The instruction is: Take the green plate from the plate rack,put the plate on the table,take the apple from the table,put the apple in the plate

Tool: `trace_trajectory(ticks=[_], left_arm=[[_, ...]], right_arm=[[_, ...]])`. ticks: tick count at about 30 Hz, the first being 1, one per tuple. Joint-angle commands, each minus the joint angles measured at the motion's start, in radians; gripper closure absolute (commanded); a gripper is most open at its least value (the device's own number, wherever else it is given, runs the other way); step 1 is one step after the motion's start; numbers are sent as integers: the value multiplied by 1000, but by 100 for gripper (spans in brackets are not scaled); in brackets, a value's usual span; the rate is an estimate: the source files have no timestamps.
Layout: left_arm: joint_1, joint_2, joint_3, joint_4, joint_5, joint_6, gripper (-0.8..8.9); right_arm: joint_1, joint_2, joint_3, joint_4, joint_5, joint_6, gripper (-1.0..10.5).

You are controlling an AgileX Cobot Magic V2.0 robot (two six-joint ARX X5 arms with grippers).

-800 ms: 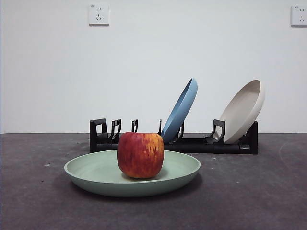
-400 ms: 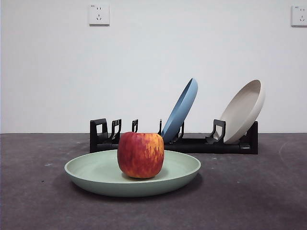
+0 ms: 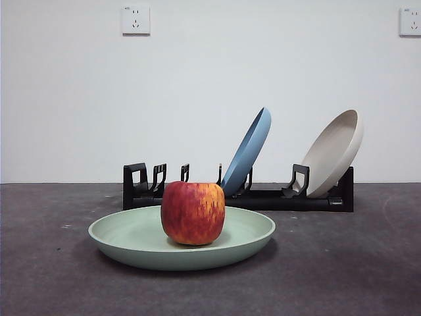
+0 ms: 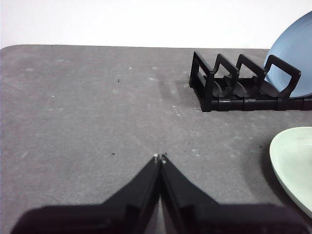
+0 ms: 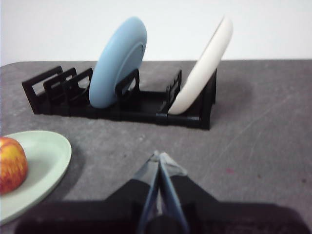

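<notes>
The green plate [image 3: 131, 238] lies flat on the table [image 3: 342, 263] in front of the plate rack [image 3: 263, 197]. The red apple [image 3: 193, 212] stands in the middle of the plate. In the left wrist view the plate's edge [image 4: 295, 161] shows, and my left gripper [image 4: 160, 157] is shut and empty above bare table, away from the rack [image 4: 229, 87]. In the right wrist view the plate [image 5: 41, 156] and part of the apple [image 5: 10, 163] show, and my right gripper [image 5: 158, 156] is shut and empty, apart from them. Neither arm shows in the front view.
A blue plate [image 3: 248, 150] and a cream-white plate [image 3: 334, 153] lean in the rack's slots; they also show in the right wrist view as the blue plate [image 5: 117, 61] and the cream-white plate [image 5: 204, 68]. The rack's left slots hold nothing. A white wall stands behind.
</notes>
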Motion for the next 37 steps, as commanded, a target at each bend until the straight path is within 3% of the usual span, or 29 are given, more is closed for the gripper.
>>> trace_trajectory(ticks=[1, 37], left_arm=[[3, -4, -13, 4, -1, -7, 815], [3, -4, -13, 5, -1, -7, 816]], right_arm=[[0, -6, -23, -26, 2, 33, 946], [0, -6, -23, -30, 3, 39, 946]])
